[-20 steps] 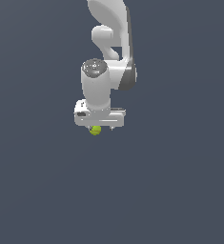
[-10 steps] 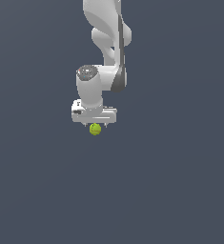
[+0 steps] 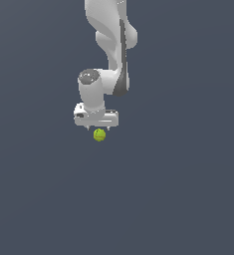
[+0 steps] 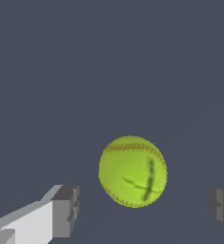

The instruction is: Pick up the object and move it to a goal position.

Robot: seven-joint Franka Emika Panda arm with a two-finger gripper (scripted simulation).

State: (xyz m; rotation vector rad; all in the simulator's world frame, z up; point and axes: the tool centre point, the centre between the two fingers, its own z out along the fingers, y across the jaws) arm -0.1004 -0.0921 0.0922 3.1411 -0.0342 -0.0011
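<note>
The object, a small yellow-green ball (image 3: 99, 134), lies on the plain dark surface just under the white hand of the arm. My gripper (image 3: 97, 128) hangs directly over it, pointing down. In the wrist view the ball (image 4: 132, 171) sits between the two grey fingertips (image 4: 66, 209), closer to one than the other, with a clear gap on each side. The jaws stand wide apart and touch nothing.
A flat, uniform dark blue-grey ground (image 3: 178, 199) fills both views. The white arm (image 3: 111, 35) rises from the hand to the upper edge of the exterior view. No other objects or edges show.
The hand has drifted slightly toward the exterior view's left and the wrist has turned. The ball has stayed put and now shows fully below the hand.
</note>
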